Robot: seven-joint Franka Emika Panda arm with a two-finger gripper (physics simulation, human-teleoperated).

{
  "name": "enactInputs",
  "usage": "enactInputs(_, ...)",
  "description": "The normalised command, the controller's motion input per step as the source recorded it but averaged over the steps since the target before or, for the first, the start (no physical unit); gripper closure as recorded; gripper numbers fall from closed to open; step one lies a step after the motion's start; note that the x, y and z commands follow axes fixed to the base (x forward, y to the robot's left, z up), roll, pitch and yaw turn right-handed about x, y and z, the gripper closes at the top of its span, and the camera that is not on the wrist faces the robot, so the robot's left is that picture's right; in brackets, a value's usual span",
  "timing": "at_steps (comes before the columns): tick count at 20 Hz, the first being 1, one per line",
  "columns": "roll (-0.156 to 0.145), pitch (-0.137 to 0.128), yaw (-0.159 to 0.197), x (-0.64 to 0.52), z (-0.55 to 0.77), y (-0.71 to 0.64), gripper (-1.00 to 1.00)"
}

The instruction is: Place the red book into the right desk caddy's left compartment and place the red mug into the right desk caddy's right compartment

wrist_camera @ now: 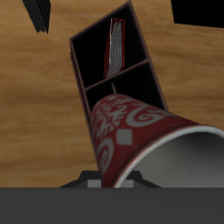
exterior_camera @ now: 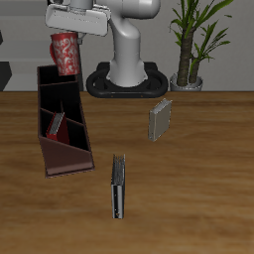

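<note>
My gripper is shut on the red mug, a red mug with a white pattern, and holds it in the air above the back end of the right desk caddy. The wrist view shows the mug tilted with its pale inside visible, hanging over the caddy's dark wall. The red book stands on edge inside one caddy compartment, and the same book shows in the section beyond the mug. The mug hides part of the compartment beneath it.
A grey book stands mid-table. A black book with a pale edge stands nearer the front edge, and its corner shows in the wrist view. The robot base and a potted plant are at the back.
</note>
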Motion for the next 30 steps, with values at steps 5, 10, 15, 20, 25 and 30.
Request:
enactInputs(5,-0.002,-0.003,0.009,-0.18,0.04,0.07,1.00)
enactInputs(10,-0.004,-0.008,0.004,-0.11,0.01,0.02,1.00)
enactInputs(15,-0.036,-0.003,0.017,-0.40,-0.08,0.03,1.00)
enactInputs(20,-0.078,0.045,-0.052,-0.15,-0.05,-0.08,1.00)
enactInputs(25,-0.046,0.036,-0.013,-0.05,-0.01,-0.05,1.00)
enactInputs(30,-0.052,0.066,-0.039,0.10,0.03,-0.10,1.00)
